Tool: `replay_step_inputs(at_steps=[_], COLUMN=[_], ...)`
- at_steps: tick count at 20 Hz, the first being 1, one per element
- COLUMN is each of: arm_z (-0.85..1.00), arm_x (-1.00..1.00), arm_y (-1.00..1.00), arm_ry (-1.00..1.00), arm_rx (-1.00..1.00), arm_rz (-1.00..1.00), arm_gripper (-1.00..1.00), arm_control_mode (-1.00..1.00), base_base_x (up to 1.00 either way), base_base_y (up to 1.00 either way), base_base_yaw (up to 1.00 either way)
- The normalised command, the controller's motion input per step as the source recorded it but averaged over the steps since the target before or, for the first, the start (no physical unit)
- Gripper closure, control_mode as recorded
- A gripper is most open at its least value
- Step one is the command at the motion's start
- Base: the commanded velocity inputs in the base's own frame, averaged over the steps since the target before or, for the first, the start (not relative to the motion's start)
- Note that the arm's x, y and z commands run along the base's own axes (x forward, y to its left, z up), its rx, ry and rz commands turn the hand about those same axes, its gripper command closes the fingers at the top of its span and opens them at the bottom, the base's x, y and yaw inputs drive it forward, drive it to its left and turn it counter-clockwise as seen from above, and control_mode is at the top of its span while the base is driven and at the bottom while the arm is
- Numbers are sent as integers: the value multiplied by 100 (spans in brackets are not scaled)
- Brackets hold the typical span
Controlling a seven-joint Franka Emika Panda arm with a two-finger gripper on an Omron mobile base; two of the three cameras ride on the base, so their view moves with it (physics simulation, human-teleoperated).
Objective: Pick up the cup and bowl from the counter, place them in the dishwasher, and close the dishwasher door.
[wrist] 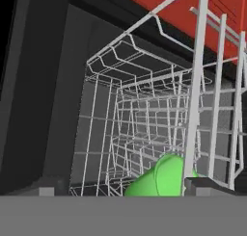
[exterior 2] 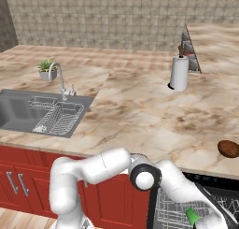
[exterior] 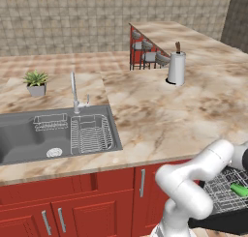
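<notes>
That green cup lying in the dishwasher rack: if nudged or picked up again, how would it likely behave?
The green cup lies on its side in the wire rack, so its round wall would probably let it roll, though the wires may check that. It looks smooth, so it might slip between the fingertips. It seems small, likely light.

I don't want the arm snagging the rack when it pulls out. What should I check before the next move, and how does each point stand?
1. Green cup in the dishwasher rack: ok, it lies inside the wires.
2. Gripper let go of the cup: cannot tell; the tips straddle it, contact unclear.
3. Rack wire beside the hand: not ok, an upright wire stands very close.
4. Bowl loaded: not ok, it sits on the counter.
5. Dishwasher door shut: not ok, the rack stands exposed.
</notes>
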Motion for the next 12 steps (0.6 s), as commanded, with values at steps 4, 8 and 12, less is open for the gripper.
replay_step_inputs(at_steps=[4,8,12], arm_z=[79,78,68], arm_x=[-39,-10,0], arm_y=[-9,-1,0], arm_ry=[-11,-6,-1], arm_rx=[-2,-2,-4], arm_rz=[0,0,0], arm_gripper=[-100,-100,-100], arm_control_mode=[-100,-100,-100], base_base_x=[0,0,0], base_base_y=[0,0,0], base_base_yaw=[0,0,0])
